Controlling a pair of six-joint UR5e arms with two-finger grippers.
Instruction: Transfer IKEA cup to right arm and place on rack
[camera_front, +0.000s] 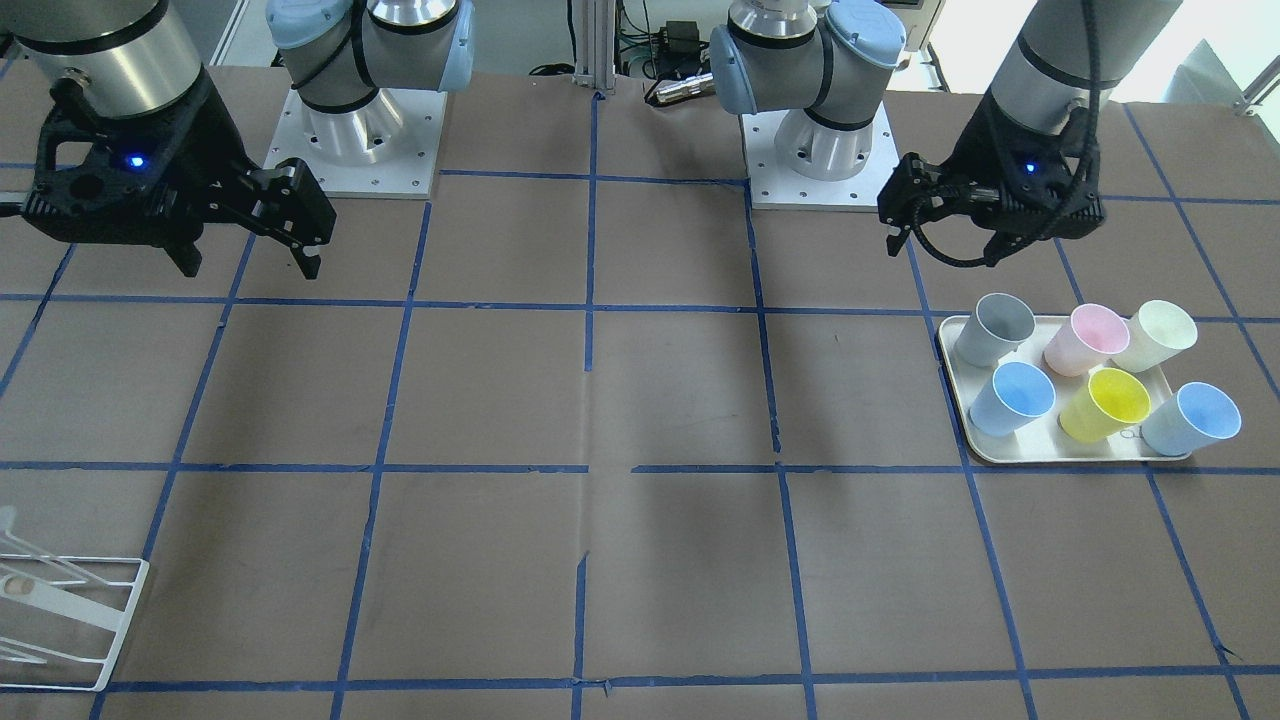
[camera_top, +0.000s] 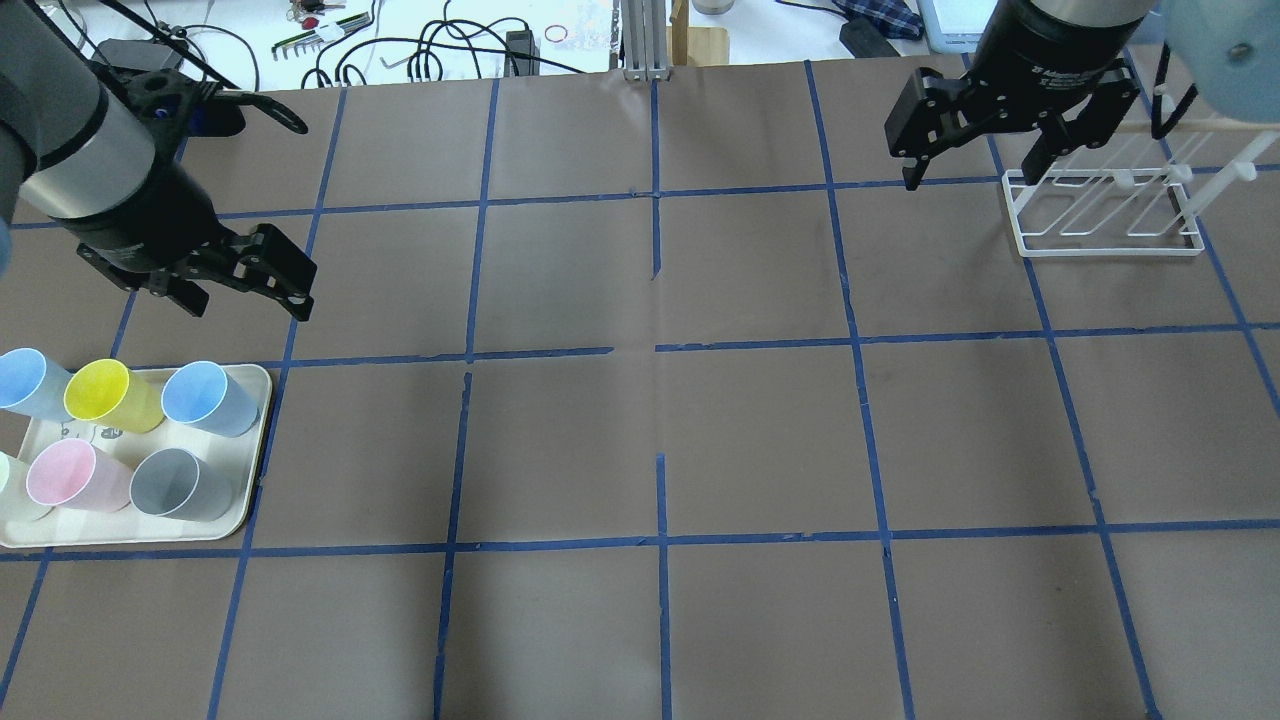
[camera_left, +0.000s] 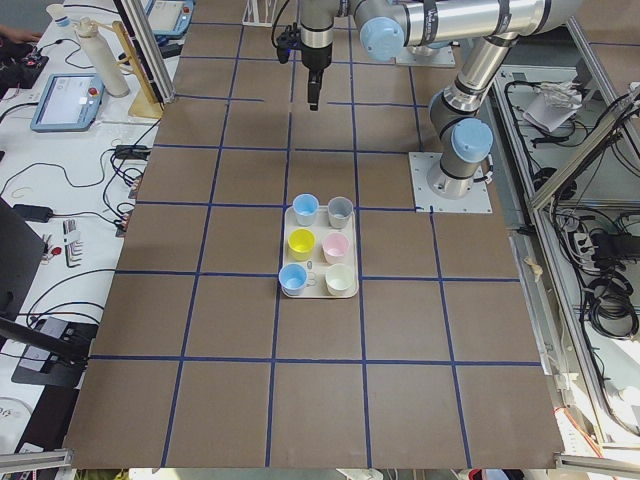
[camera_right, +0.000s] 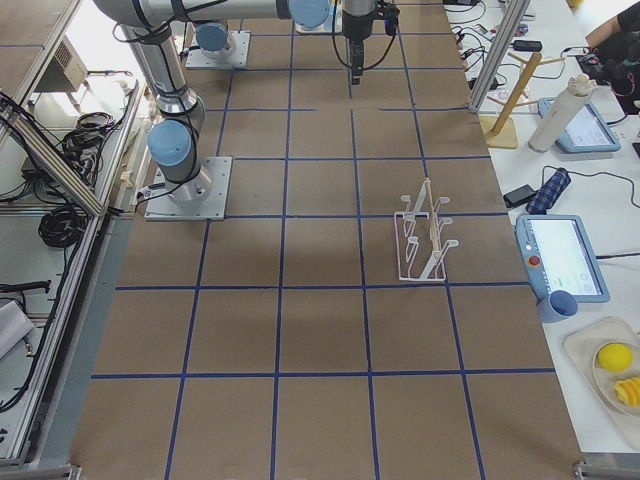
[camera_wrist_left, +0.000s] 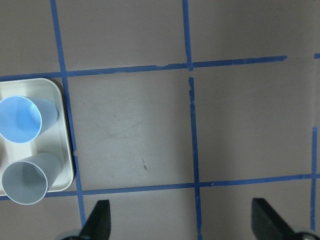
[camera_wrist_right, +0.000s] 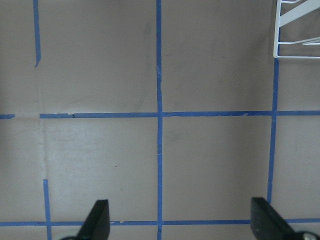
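Shows the IKEA cup (camera_top: 210, 398) upright on the tray (camera_top: 262, 445) at the bench's (camera_top: 760, 440) left end, beside the yellow cup (camera_top: 105, 392) and grey cup (camera_top: 180, 482). Catches the left gripper (camera_top: 248, 305) and right gripper (camera_top: 970, 175) hovering, fingers spread wide, empty; rack (camera_top: 1110, 253) at right.

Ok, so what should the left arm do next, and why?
Probably move the left gripper over the nearest IKEA cup on the tray and lower it. It hangs open and empty beside the tray, with every cup standing there.
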